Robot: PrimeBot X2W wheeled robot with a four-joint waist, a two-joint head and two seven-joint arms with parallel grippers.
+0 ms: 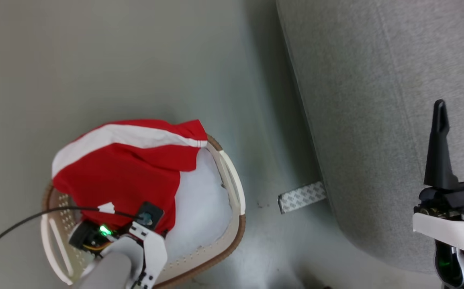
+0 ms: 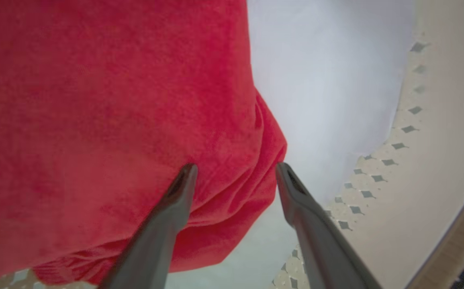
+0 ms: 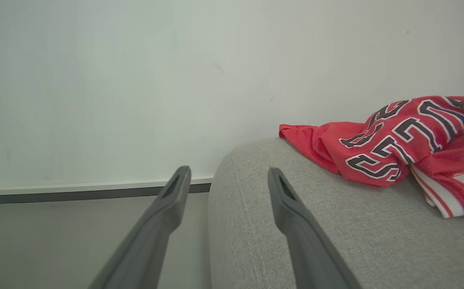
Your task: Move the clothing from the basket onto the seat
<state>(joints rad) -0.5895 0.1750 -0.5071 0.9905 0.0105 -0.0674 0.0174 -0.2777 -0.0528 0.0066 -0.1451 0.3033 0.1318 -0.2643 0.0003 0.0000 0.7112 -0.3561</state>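
1. Left gripper [image 2: 236,176]: I read the jaws as spread wide, lowered into the laundry basket [image 1: 238,200]. A bunched fold of the red jersey [image 1: 123,168] sits between the two fingers. One tip presses into the fabric and the other stands at the fold's edge, so nothing is pinched.
2. Red jersey: it lies in the basket, with its white band draped over the rim on the side away from the seat [image 1: 376,120].
3. White cloth [image 1: 199,200]: this occupies the basket's half nearer the seat, partly under the red jersey (I cannot tell what kind of item it is).
4. Right gripper [image 1: 460,116]: the jaws are spread and hold nothing. It hovers over the rounded edge of the light-grey seat.
5. Lettered jersey [image 3: 396,140]: a second red garment with black-and-white block letters lies crumpled on top of the seat, well apart from the right gripper's fingers.
6. Floor [image 1: 95,60]: the basket stands here, near the seat but not touching it. A patterned tape strip [image 1: 302,196] lies at the seat's base, between the two.
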